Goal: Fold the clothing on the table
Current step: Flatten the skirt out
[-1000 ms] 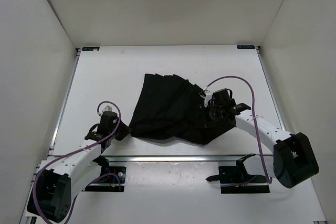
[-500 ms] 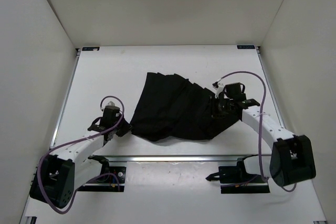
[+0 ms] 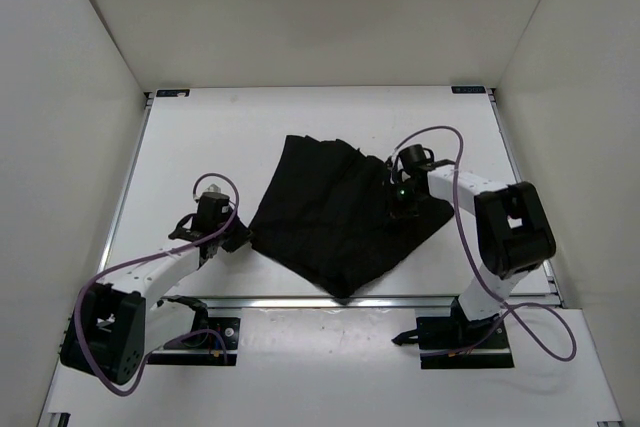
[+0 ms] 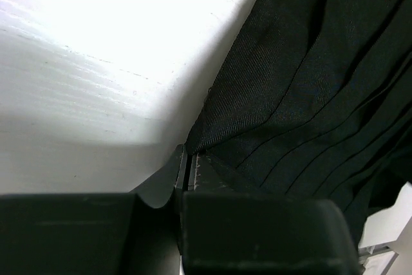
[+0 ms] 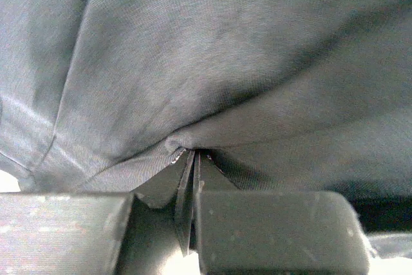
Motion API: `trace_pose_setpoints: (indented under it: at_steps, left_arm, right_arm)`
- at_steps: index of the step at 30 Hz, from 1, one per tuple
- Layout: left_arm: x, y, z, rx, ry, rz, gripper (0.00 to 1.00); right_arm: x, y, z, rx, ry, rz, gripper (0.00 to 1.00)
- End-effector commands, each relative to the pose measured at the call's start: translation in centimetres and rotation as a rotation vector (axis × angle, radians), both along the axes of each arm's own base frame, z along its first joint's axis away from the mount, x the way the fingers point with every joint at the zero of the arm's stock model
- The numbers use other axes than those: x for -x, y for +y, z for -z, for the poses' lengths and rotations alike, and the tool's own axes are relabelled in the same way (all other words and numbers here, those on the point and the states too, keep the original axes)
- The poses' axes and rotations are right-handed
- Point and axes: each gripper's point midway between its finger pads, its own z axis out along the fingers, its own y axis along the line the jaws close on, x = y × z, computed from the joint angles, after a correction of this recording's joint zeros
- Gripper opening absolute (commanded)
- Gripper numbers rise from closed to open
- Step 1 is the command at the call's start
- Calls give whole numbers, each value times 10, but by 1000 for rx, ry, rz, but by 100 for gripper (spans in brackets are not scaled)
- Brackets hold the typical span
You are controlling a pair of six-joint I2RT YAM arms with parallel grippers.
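Left gripper [image 3: 238, 239] first: it's sitting low on the tabletop [image 3: 200, 132], left of centre and toward the near edge. Its jaws are closed tight, and on the wrist cam I'm seeing them pinching the very corner of the clothing [image 3: 335, 212]. Bare white tabletop is showing just beside that corner.

Moving right, the black pleated clothing is lying spread across the middle of the tabletop in sort of a diamond shape. The pleats are fanning out from the far side and one point is aiming at the near rail [image 3: 250, 298].

Over on the right, the right gripper [image 3: 399, 209] is sitting over the clothing's right part. Its jaws are squeezed together with a small fold of fabric bunching up between them. That wrist cam is showing nothing but fabric, so I can't tell exactly where along the clothing it's grabbing.
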Motion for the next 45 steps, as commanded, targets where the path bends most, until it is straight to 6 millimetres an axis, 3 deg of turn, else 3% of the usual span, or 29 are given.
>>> trace_pose_setpoints:
  at_steps: [1, 3, 10, 12, 14, 16, 18, 19, 20, 22, 23, 25, 26, 28, 29, 31, 34, 40, 45]
  left_arm:
    - [-11, -5, -14, 12, -32, 18, 0]
    - [-12, -4, -15, 9, -33, 11, 0]
    - [-11, -5, -15, 5, -17, 22, 0]
    - [-13, -9, -17, 5, -25, 38, 0]
    - [-10, -12, -13, 0, -13, 57, 0]
    - [-13, -17, -15, 9, -25, 72, 0]
    - [-13, -17, -14, 6, -23, 78, 0]
    - [-13, -18, -13, 2, -21, 84, 0]
    - [-12, -20, -13, 2, -21, 98, 0]
    - [-12, -22, -12, -4, -23, 106, 0]
    - [-11, -22, -12, -10, -21, 112, 0]
    - [-12, -24, -12, -11, -33, 122, 0]
    - [-12, -23, -10, -11, -28, 113, 0]
    - [-11, -24, -7, -8, -22, 116, 0]
    - [-7, -25, -3, -9, -11, 122, 0]
    - [-6, -26, -3, -6, -11, 124, 0]
    - [-3, -26, 0, -6, 0, 131, 0]
    - [2, -28, 2, -21, 7, 153, 0]
    - [6, -26, 4, -27, 18, 151, 0]
  right_arm:
    - [-31, -17, 3, 112, -46, -23, 0]
    - [-51, -16, 2, 112, -77, -22, 0]
    - [-161, -23, -7, 102, -175, 20, 0]
    - [-195, -21, -26, 85, -229, 34, 0]
    - [-207, -20, -49, 62, -255, 53, 2]
    - [-207, -18, -84, 22, -304, 73, 19]
    - [-187, -19, -95, -4, -305, 94, 42]
    - [-182, -20, -116, -19, -352, 107, 46]
    - [-164, -16, -105, -29, -310, 119, 57]
    - [-123, -20, -100, -54, -245, 180, 67]
    - [-111, -18, -96, -66, -223, 184, 68]
    - [-62, -14, -71, -77, -123, 224, 68]
    - [-55, -13, -74, -99, -139, 226, 68]
    - [-11, -5, -47, -128, -37, 250, 68]
    - [-6, -1, -48, -153, -49, 255, 68]
    - [22, 6, -32, -170, -2, 271, 68]
    - [35, 13, -26, -237, 9, 315, 66]
    - [31, 23, -26, -297, -18, 339, 66]
    - [41, 35, -25, -315, 5, 319, 65]
